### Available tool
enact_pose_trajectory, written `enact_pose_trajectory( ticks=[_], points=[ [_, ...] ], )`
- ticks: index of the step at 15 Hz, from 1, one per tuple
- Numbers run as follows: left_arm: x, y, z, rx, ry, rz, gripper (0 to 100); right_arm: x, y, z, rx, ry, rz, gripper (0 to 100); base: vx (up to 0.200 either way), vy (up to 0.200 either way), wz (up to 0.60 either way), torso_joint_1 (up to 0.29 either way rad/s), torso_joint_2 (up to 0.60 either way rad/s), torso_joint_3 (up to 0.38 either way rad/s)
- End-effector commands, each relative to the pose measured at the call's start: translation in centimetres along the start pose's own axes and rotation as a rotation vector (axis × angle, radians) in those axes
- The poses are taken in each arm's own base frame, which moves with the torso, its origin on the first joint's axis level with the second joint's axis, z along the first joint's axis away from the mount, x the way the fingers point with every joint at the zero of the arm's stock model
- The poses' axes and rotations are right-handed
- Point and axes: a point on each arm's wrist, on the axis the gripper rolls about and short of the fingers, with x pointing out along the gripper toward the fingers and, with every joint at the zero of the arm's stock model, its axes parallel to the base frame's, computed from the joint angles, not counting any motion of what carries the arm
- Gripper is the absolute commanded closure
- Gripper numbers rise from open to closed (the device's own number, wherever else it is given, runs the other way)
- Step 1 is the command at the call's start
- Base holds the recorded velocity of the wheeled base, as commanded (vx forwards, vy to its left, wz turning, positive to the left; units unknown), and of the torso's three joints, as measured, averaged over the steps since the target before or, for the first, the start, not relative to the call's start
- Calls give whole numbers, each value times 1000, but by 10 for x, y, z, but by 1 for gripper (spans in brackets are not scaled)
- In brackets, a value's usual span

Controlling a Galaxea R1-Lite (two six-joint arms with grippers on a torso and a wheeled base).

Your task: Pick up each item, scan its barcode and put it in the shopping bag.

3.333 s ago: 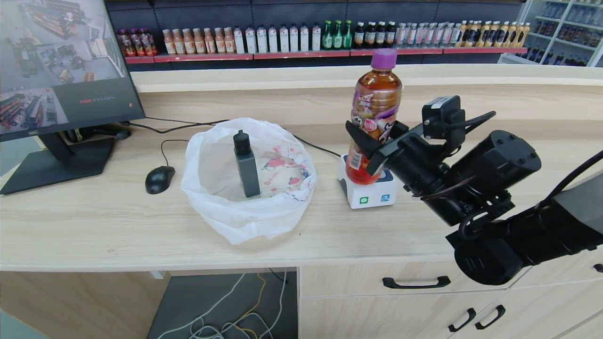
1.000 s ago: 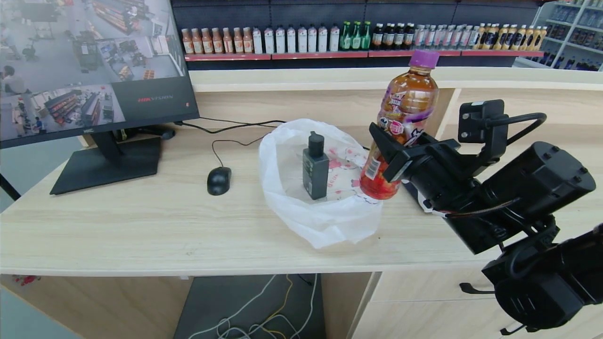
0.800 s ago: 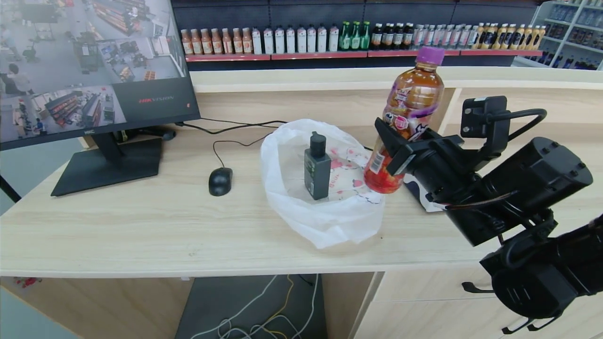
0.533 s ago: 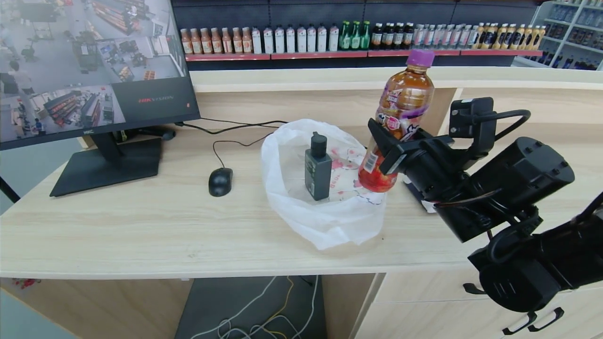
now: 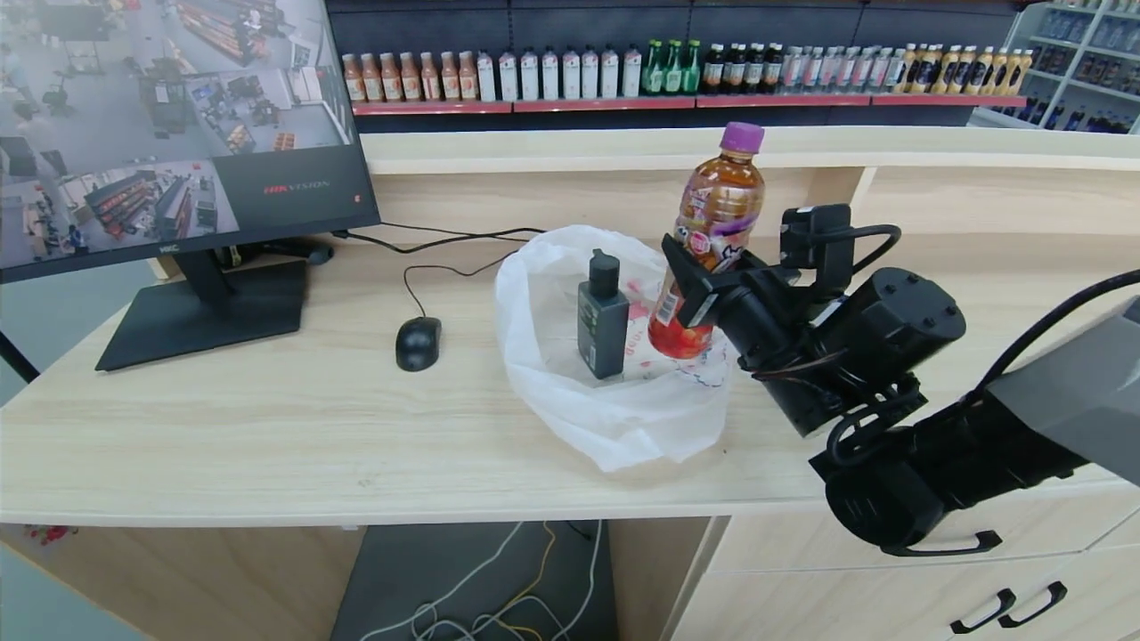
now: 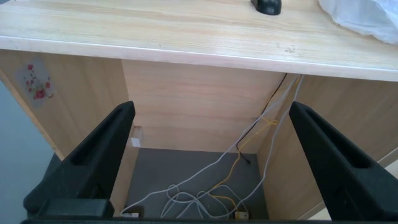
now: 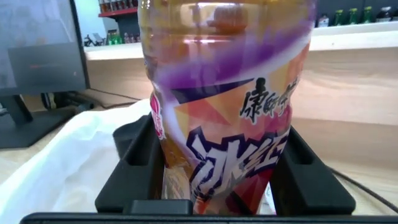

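The tea bottle (image 5: 717,214) is clamped upright in the right hand (image 5: 702,296), above the shopping bag's (image 5: 614,418) right side. A dark bottle (image 5: 602,325) is stood inside the bag. The left hand (image 6: 211,111) is spread wide, empty.

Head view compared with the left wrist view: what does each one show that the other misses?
Head view adds the right gripper holding a drink bottle over the shopping bag, a dark bottle standing inside it, and a monitor. Left wrist view adds the open left gripper higher than the counter and a flower sticker. Both show the counter, mouse, bag and cables underneath.
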Motion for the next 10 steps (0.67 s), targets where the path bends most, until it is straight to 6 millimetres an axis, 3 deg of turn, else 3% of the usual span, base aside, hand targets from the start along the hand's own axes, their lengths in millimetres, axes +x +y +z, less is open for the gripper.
enact_pose_trajectory(
  ticks=[1, 10],
  points=[
    [0, 0, 0, 0, 0, 1, 0, 7, -4, -20, -7, 26, -13, 100, 0, 0, 0, 0, 0, 0],
    [0, 0, 0, 0, 0, 1, 0, 17, -4, -56, -5, 59, -17, 100, 0, 0, 0, 0, 0, 0]
  ],
)
